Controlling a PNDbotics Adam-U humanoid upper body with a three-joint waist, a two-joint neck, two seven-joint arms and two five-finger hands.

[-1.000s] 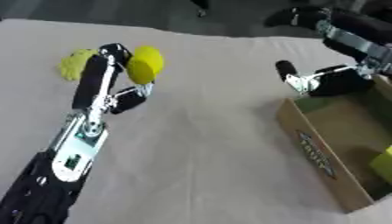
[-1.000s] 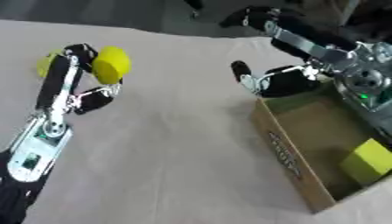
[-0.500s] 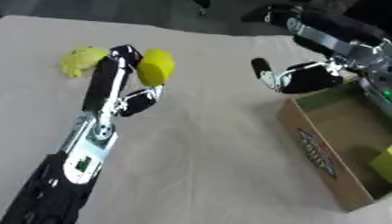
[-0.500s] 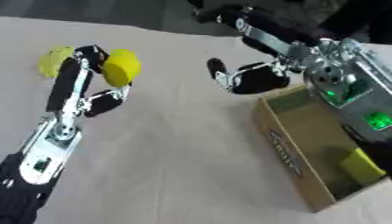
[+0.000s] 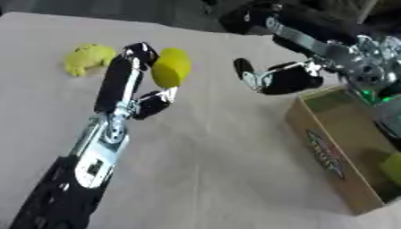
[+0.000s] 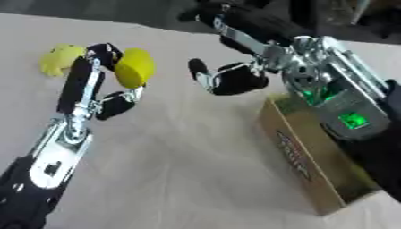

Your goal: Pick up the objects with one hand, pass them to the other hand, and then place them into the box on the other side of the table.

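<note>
Left eye view: beige table point(image 5: 227, 179) filling the frame, slightly askew. Cardboard box point(image 5: 329, 156) at the right edge, open top, printed logo on its near wall; taken as landmark. Inside it, a yellow-green thing point(image 5: 391, 166) low at the far right, only partly seen, probably an item already delivered.

Left of the box, well apart: left hand point(image 5: 137, 91) raised off the table, thumb and fingers pinched on a yellow rounded object point(image 5: 171, 67), held at the hand's upper right. Object turned toward the box side, presumably to present it for the transfer. Contact clear along the finger at the object's left edge; thumb below, just under it.

Between that object and the box, nearer the box's far corner: right hand point(image 5: 275, 79), fingers spread wide open, holding nothing, thumb standing apart, palm turned toward the yellow object. Clear gap between the two; no contact yet. Judged posture: open ready to receive.

Farthest from the box, beyond the left hand: a second yellow-green object point(image 5: 86, 58), lumpy, lying on the table, untouched.

Step in hand, as judged: hand-over about to happen. Next: close the gap, right-hand fingers round the free side of the object before release. Risk: drop if released early.
</note>
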